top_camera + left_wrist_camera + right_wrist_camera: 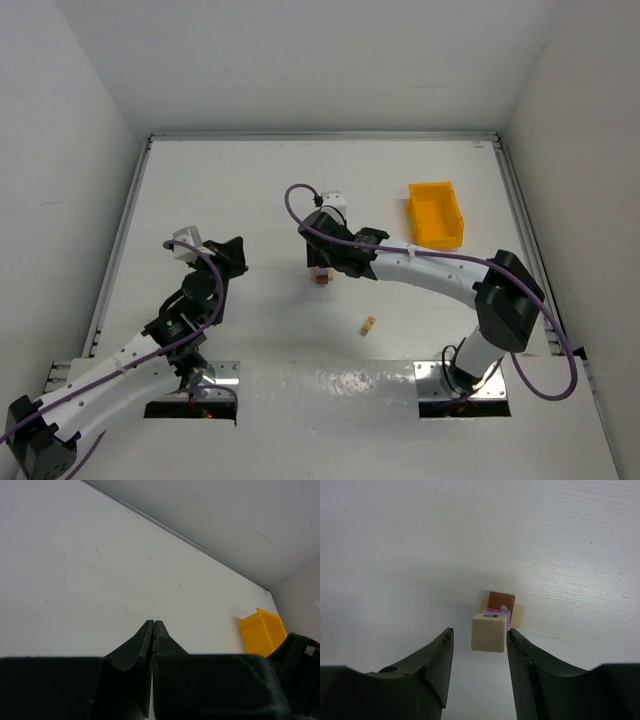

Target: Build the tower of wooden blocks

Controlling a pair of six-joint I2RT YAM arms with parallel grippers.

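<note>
White bench [250,180], matte and faintly speckled, bounded by thin metal rails [320,136] at the far, left and right edges, with plain white walls rising behind them. The wood block tower [322,277] stands near the bench's middle, well apart from every rail and from the yellow plastic bin [436,213], an open-topped box with glossy walls near the far right rail. In the right wrist view the right fingers [437,655], black and wedge-shaped, are spread and released to either side of the tower's square-edged pale tan cube [490,631]; a clear gap shows on the cube's left, while contact on its right cannot be told. Behind that cube a sliver of the purple block [497,611] shows, then the smooth dark brown block [501,601], with pale tan pieces [518,615] just beside it; the exact stacking order cannot be read. A loose tan block [368,325] lies on the bench nearer the arm bases, apart from the tower. The left fingers [140,642] are clenched tip to tip on nothing, to the tower's left.
</note>
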